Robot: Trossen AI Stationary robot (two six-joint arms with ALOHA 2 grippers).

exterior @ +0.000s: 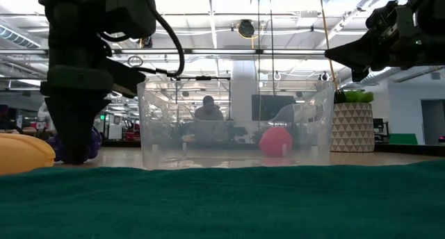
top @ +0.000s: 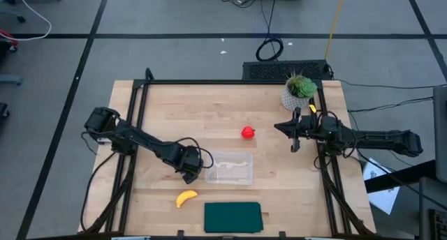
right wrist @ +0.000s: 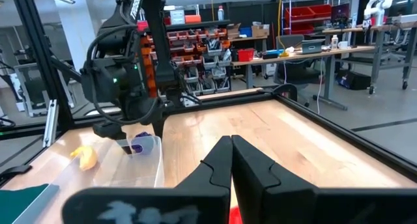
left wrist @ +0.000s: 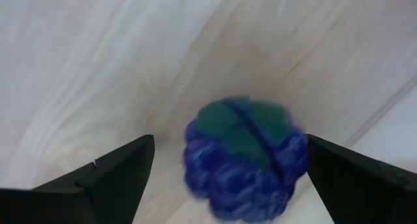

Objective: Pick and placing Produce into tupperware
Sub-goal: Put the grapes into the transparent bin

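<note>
The purple grape cluster (left wrist: 244, 160), topped by a green leaf, lies on the wooden table just left of the clear tupperware (top: 230, 168). My left gripper (left wrist: 229, 149) points down over it, open, with one finger on each side and a gap to both. The yellow banana (top: 186, 197) lies near the front edge. The red fruit (top: 248, 132) sits beyond the tupperware. My right gripper (top: 293, 134) hangs shut above the table's right side, holding nothing.
A dark green mat (top: 232, 217) lies at the front edge, beside the banana. A potted plant in a white pot (top: 300, 92) stands at the far right corner. A black frame rail (top: 140, 128) runs along the table's sides. Bare wood stretches across the far left.
</note>
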